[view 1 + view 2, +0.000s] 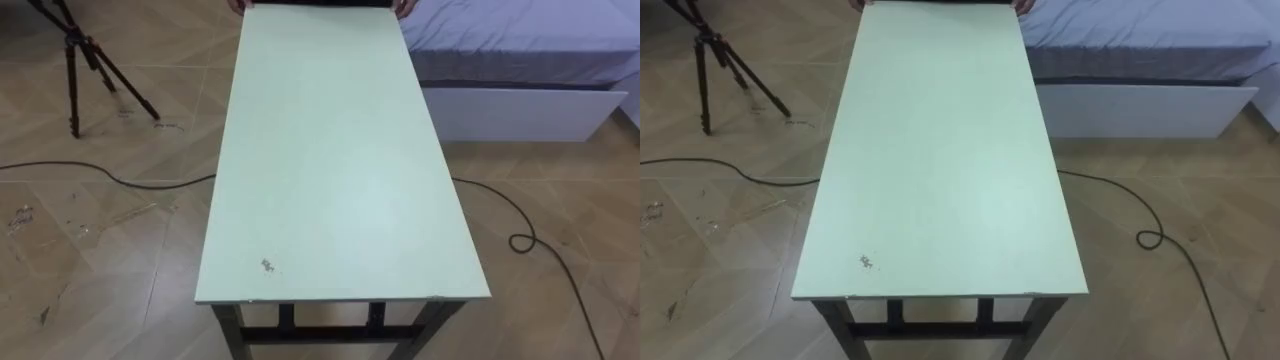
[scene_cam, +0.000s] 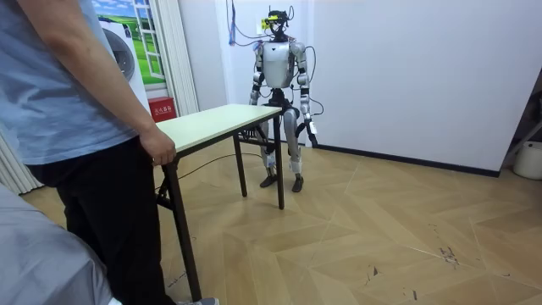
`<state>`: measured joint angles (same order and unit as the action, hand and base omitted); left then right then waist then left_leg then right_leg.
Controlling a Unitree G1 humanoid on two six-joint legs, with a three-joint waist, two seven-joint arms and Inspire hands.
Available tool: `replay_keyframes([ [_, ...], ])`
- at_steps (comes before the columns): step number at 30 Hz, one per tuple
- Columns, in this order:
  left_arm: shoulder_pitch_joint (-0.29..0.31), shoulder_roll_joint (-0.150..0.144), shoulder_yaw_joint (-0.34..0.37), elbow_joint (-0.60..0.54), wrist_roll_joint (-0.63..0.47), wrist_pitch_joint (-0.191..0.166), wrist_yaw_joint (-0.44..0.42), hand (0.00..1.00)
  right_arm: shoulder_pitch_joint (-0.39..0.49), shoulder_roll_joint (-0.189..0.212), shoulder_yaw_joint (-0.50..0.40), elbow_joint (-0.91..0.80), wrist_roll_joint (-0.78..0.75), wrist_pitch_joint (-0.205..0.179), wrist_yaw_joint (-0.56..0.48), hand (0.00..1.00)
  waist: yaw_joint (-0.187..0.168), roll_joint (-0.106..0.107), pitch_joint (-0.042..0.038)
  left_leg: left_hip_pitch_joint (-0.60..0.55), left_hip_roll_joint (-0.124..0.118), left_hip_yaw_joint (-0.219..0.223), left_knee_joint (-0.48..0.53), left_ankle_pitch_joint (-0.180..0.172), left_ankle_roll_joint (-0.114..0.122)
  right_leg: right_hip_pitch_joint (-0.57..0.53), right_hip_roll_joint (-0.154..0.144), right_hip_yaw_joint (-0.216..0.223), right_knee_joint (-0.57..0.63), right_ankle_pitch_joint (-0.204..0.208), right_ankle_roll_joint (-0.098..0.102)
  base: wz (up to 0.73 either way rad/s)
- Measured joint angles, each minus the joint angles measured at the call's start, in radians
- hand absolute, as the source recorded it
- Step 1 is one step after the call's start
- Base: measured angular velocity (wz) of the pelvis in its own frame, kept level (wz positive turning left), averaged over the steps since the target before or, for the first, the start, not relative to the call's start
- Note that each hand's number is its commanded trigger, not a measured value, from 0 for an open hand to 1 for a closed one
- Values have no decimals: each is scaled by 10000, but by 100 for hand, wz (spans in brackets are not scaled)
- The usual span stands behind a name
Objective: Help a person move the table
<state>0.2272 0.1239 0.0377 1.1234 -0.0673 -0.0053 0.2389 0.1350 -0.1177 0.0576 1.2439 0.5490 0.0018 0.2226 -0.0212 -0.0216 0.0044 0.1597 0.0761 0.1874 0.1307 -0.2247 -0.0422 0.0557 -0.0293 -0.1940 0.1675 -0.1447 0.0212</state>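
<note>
Room view: the robot is seen standing at one short end of the table (image 2: 222, 119), its left hand (image 2: 312, 130) hung low beside its thigh, apart from the tabletop; how far that hand is open cannot be told. The opposite end is gripped by a person's hand (image 2: 159, 146). In the left eye view a bed (image 1: 520, 40) is seen right of the table, a tripod (image 1: 85, 60) to its left.
</note>
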Motion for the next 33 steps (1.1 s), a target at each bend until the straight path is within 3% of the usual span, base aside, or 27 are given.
replay_keyframes([
  [7,11,0,1,1,-217,0,-93,0,9,-1,-30,4,47,-9,-1,0,-1,33,-6,0,-1,-4,-2,0,0,1,-2,-4,-6,0,0,0],
  [12,41,7,3,4,-1355,140,-415,0,21,-9,-186,9,224,86,73,0,-17,118,-10,-21,-4,-2,20,1,0,-15,-5,-23,-3,0,0,0],
  [19,88,282,40,10,-3656,641,-2103,0,60,-189,-602,-55,106,431,419,0,-14,195,-11,-91,-15,22,56,1,0,-65,-24,-34,-26,-7,8,0],
  [24,71,544,4,-26,-4325,964,-3081,0,96,-457,-600,-172,-102,579,768,0,12,285,-14,-132,-16,46,60,1,0,-113,-28,-21,9,-10,11,0],
  [29,112,611,-134,-67,-5447,1193,-4092,0,668,-763,-595,-1073,29,694,1240,0,0,379,-14,-126,-18,45,64,1,0,-139,-27,-1,31,-11,11,0],
  [33,508,612,-316,-538,-7125,1236,-4929,0,1534,-782,-576,-2450,519,868,1472,0,3,314,14,-118,-15,42,69,1,0,-129,-20,9,31,-14,8,0],
])
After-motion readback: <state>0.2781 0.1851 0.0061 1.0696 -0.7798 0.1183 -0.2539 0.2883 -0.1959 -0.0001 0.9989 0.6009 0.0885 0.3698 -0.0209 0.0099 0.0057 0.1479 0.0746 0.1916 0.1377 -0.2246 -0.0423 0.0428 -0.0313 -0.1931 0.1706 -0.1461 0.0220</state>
